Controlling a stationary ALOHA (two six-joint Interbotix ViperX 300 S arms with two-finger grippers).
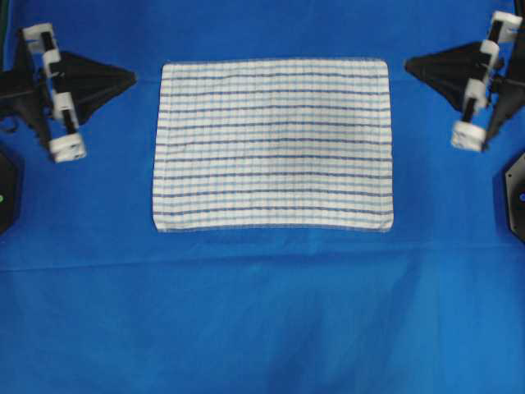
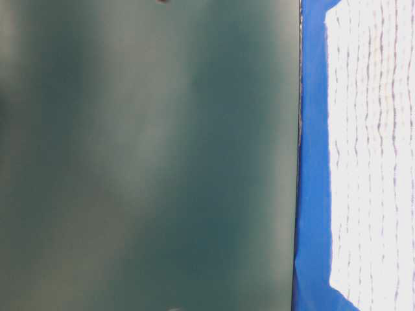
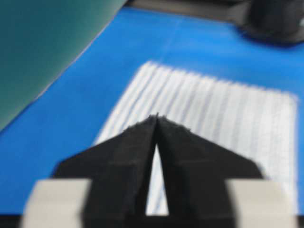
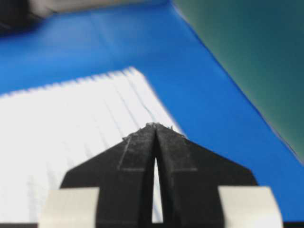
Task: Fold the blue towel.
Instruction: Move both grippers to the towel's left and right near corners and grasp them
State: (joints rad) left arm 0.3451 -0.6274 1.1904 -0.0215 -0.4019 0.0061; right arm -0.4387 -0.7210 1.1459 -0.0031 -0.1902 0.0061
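Note:
The blue towel (image 1: 273, 145), white with thin blue stripes in a faint check, lies flat and unfolded on the blue cover, in the upper middle of the overhead view. It also shows in the left wrist view (image 3: 223, 114), the right wrist view (image 4: 71, 128) and at the right of the table-level view (image 2: 373, 155). My left gripper (image 1: 131, 78) hovers to the left of the towel's far left corner, shut, fingertips touching, holding nothing (image 3: 157, 116). My right gripper (image 1: 408, 64) sits to the right of the far right corner, also shut and empty (image 4: 155, 125).
A plain blue table covering (image 1: 262, 312) spreads under everything. A dark green panel (image 2: 149, 155) fills most of the table-level view and borders the cover in both wrist views. Dark arm bases (image 1: 513, 197) stand at the left and right edges.

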